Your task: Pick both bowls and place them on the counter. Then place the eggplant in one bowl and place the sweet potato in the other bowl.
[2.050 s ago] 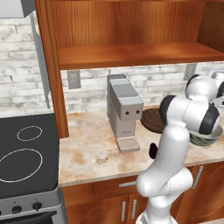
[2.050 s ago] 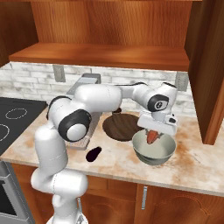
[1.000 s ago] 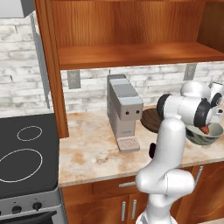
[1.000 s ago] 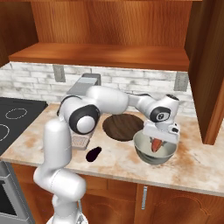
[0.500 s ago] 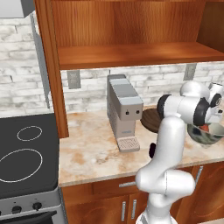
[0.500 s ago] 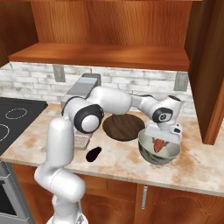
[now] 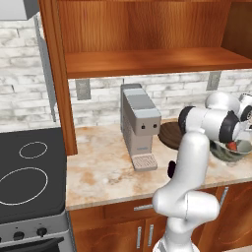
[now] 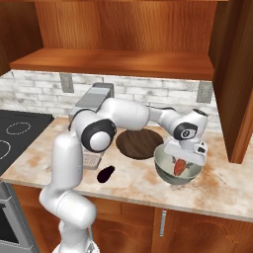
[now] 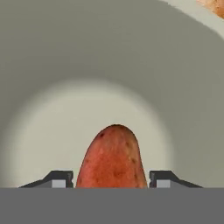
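On the far left sits the black stovetop [image 8: 15,136] with white rings. Next to it the marbled bench [image 8: 133,180] runs to the right, with wooden cabinet fronts [image 7: 142,224] below it. A grey coffee machine [image 7: 139,125] stands on the bench near the brick wall. Just in front of it, the small dark eggplant [image 8: 105,173] lies on the bare bench, outside both bowls. Further right is the wide, shallow brown bowl [image 8: 139,144], flat on the bench with nothing in it. Right beside it, on its right, stands the deeper grey-green bowl [image 8: 168,177]. The white arm [image 8: 133,116] reaches over the brown bowl and points down into the grey-green one. The end effector [image 9: 110,179] is low inside that bowl. The orange-brown sweet potato [image 9: 112,159] is in the grey-green bowl, right between the two finger tips [image 9: 59,179]. There is a thin gap on each side of it, so the fingers look apart and not squeezing it. The pale bottom of the bowl shows behind the sweet potato.
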Tool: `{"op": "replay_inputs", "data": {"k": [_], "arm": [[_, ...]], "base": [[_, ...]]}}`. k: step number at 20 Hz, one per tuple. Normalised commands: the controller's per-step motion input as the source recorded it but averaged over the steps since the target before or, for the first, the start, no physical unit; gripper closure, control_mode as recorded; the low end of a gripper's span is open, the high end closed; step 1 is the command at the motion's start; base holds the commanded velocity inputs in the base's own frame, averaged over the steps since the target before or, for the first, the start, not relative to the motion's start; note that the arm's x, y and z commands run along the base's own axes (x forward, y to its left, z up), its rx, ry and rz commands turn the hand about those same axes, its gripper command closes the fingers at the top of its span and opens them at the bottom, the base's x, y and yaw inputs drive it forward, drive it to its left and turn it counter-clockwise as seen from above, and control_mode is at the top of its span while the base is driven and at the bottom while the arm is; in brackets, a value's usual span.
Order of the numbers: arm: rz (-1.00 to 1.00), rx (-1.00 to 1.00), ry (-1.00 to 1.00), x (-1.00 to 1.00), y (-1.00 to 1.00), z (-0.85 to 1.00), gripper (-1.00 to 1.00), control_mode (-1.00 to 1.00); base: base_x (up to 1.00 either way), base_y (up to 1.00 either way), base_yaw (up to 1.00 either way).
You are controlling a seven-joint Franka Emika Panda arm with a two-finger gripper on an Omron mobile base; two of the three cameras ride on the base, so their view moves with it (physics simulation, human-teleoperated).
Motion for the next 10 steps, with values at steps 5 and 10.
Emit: {"op": "replay_inputs", "data": {"k": [5, 10], "arm": [[-0.13, 0.00, 0.00, -0.25, 0.16, 0.09, -1.00, -1.00], [-0.13, -0.04, -0.03, -0.13, 0.36, 0.22, -1.00, -1.00]], "base": [[0.00, 0.00, 0.00], [0.00, 0.00, 0.00]]}}
